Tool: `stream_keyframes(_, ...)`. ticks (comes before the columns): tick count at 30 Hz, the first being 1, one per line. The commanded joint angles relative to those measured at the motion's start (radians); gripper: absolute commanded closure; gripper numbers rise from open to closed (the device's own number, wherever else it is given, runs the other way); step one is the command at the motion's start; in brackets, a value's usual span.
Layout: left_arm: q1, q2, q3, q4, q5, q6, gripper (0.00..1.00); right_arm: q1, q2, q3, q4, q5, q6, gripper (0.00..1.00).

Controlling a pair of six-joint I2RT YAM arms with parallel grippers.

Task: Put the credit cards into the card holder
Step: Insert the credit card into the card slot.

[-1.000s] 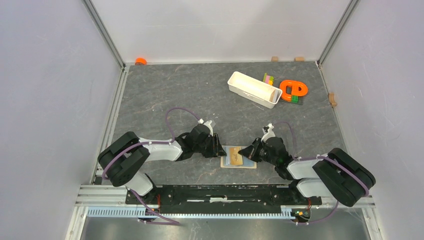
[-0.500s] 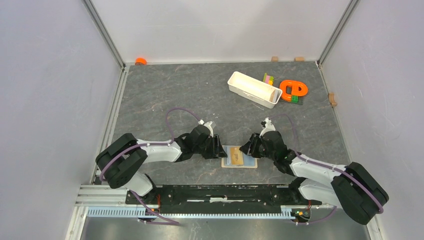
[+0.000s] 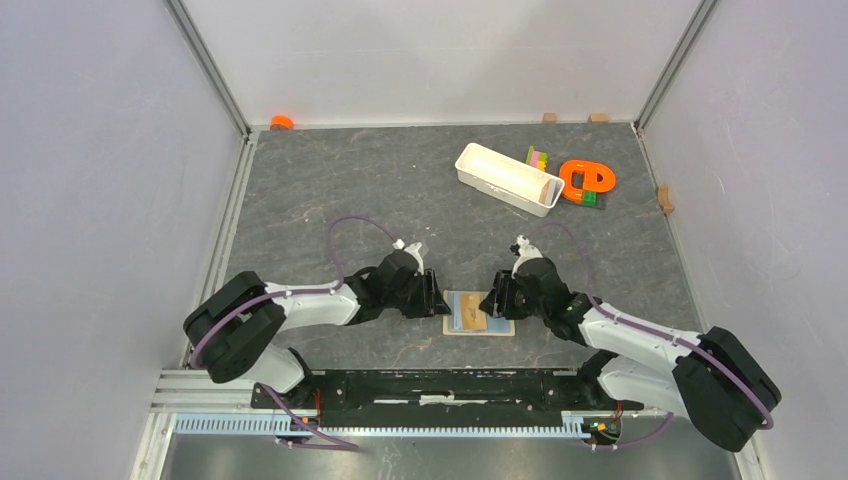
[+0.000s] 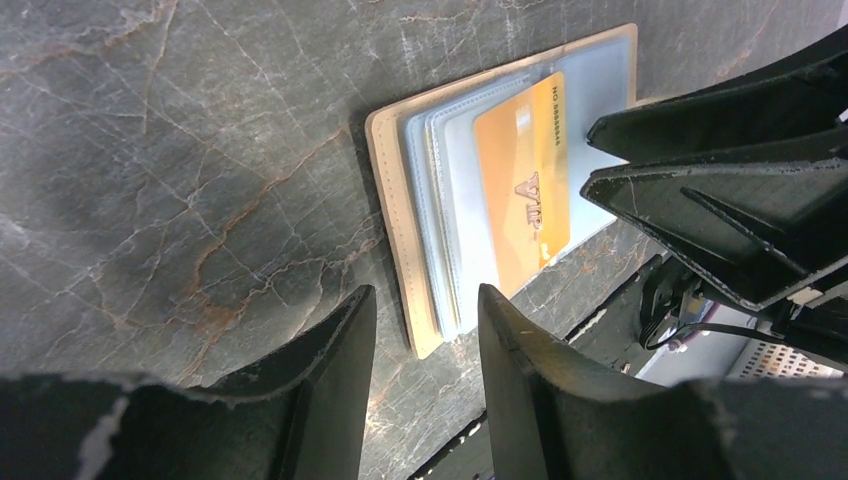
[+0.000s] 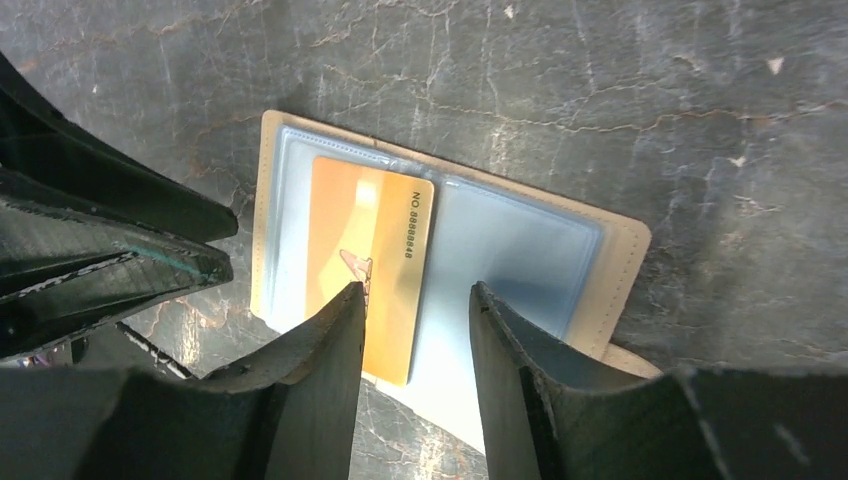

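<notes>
Pin the open card holder [image 3: 478,315], flat at the near edge of the table [image 3: 350,200], with the narrowly parted, empty left gripper [image 4: 425,300]; with the likewise parted, empty right gripper [image 5: 415,292], push the orange credit card [image 5: 370,265] squarely into its sleeve [image 5: 500,250].

Credit card [image 4: 520,190] on card holder [image 4: 392,200]

Dark grey, marble-veined tabletop [image 3: 400,190] spreads across the cell. Plain white walls [image 3: 440,50] close three sides, with silver aluminium posts [image 3: 205,65] slanting up at the back corners. A slotted metal rail [image 3: 180,395] runs along the near edge. The light is soft and even.
</notes>
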Motion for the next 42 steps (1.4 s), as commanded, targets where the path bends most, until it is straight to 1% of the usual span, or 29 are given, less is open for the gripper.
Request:
stream_keyframes(1,-0.011,0.022,-0.007,0.044,0.01,0.001,0.51,0.023,0.016,0.022,0.004,-0.04,0.021,0.53)
stream_keyframes(7,-0.014,0.048,-0.015,0.076,0.025,-0.015,0.53,0.053,0.068,0.047,0.013,-0.052,0.031,0.56)
stream_keyframes(16,-0.023,0.061,-0.004,0.084,0.037,-0.011,0.55,0.114,0.12,0.108,0.036,-0.036,0.053,0.6)
stream_keyframes(24,-0.04,0.061,0.0,0.099,0.044,-0.009,0.55,0.189,0.179,0.19,0.035,0.01,0.052,0.62)
stream_keyframes(28,-0.041,0.052,-0.005,0.097,0.033,-0.009,0.55,0.199,0.165,0.212,-0.003,0.052,0.036,0.63)
stream_keyframes(30,-0.041,0.038,-0.008,0.086,0.018,-0.009,0.56,0.198,0.135,0.233,-0.065,0.117,0.01,0.62)
stream_keyframes(35,-0.041,-0.001,-0.01,0.05,-0.009,0.0,0.54,0.164,0.085,0.34,-0.291,0.261,-0.11,0.51)
stream_keyframes(39,-0.041,-0.023,-0.01,0.031,-0.021,0.003,0.53,0.076,0.053,0.386,-0.453,0.327,-0.195,0.42)
stream_keyframes(42,-0.041,-0.04,-0.013,0.022,-0.035,0.004,0.52,-0.02,0.02,0.361,-0.52,0.325,-0.245,0.35)
